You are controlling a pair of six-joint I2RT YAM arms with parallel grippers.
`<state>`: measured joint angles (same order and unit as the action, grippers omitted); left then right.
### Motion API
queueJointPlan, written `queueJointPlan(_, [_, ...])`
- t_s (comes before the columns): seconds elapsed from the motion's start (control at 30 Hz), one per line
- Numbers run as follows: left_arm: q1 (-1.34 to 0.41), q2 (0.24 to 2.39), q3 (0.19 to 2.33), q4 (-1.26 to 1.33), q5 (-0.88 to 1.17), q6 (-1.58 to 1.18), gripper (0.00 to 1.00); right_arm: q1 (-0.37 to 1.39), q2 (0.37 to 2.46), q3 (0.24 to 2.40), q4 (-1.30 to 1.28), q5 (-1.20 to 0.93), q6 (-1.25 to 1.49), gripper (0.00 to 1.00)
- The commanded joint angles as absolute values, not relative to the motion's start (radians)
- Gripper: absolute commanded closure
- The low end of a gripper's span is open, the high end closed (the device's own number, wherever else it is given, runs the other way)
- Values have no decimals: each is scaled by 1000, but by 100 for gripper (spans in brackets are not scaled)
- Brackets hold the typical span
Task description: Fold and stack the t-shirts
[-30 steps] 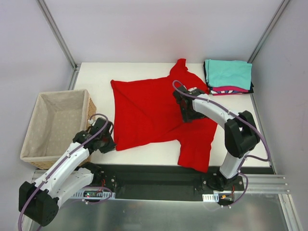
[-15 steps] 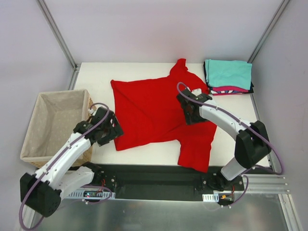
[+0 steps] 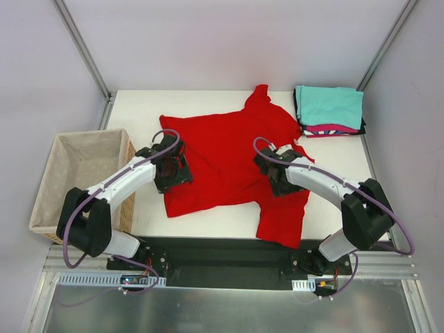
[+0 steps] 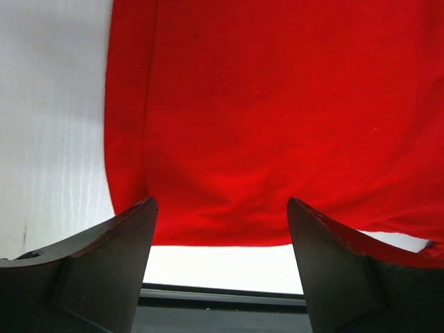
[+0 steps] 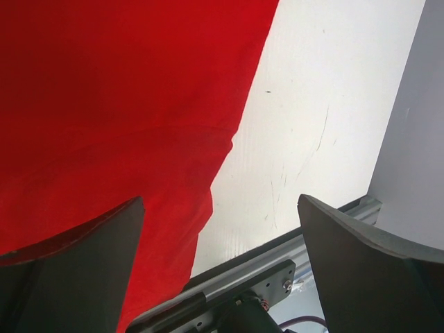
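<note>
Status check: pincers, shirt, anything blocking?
Left pincer open, right pincer open, both empty over the red shirt. Shirt spread out, not yet folded. Folded stack at far right corner. Nothing blocking.

Plain red shirt (image 3: 222, 156) on a white table (image 3: 139, 111), with a colourful stack at the far right corner.
The red shirt is one bright, unprinted colour, darker only along its creases. In the stack, the teal shirt (image 3: 329, 105) lies on top, the pink shirt (image 3: 326, 129) shows as a magenta strip, and the black shirt (image 3: 296, 104) shows only at the edges. The basket (image 3: 130, 156) is tan wicker with beige lining. Both arms (image 3: 118, 187) are white with black joints and purple cables.
</note>
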<state>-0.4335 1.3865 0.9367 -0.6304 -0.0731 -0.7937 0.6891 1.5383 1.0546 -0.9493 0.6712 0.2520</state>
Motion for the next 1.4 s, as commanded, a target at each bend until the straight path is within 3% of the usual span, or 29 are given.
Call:
queueJointPlan(0.0, [-448, 1433, 957, -586, -15, -790, 25, 703, 1523, 1039, -979, 713, 296, 3])
queueJointPlan(0.37, [-453, 1486, 923, -537, -2, -801, 27, 721, 1597, 1000, -1020, 776, 350, 3])
queueJointPlan(0.93, [-431, 1583, 965, -517, -38, -769, 26, 782, 1937, 1175, -1201, 903, 465, 3])
queueJointPlan(1.37, [-279, 1670, 897, -442, 20, -756, 28, 781, 2011, 1197, -1279, 933, 489, 3])
